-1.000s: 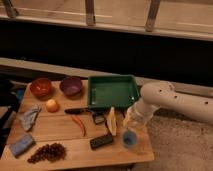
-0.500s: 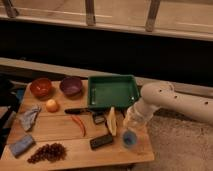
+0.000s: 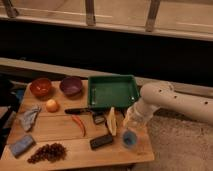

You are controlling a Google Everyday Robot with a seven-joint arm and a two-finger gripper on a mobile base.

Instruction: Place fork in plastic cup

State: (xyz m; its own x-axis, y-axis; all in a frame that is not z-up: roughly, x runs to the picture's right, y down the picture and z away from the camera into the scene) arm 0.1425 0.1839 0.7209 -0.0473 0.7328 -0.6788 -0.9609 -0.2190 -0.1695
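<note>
The small light-blue plastic cup (image 3: 129, 139) stands near the front right corner of the wooden table (image 3: 60, 131). My white arm (image 3: 170, 102) reaches in from the right. My gripper (image 3: 132, 121) hangs just above the cup, pointing down at it. I cannot make out the fork anywhere on the table or at the gripper.
A green tray (image 3: 113, 91) lies behind the gripper. A pale yellow object (image 3: 112, 121), a black block (image 3: 101, 141), a black-handled tool (image 3: 82, 111) and a red chili (image 3: 79, 124) lie left of the cup. Orange bowl (image 3: 40, 87), purple bowl (image 3: 71, 86), orange fruit (image 3: 51, 105), grapes (image 3: 48, 152), blue sponge (image 3: 21, 145) and cloth (image 3: 29, 117) are farther left.
</note>
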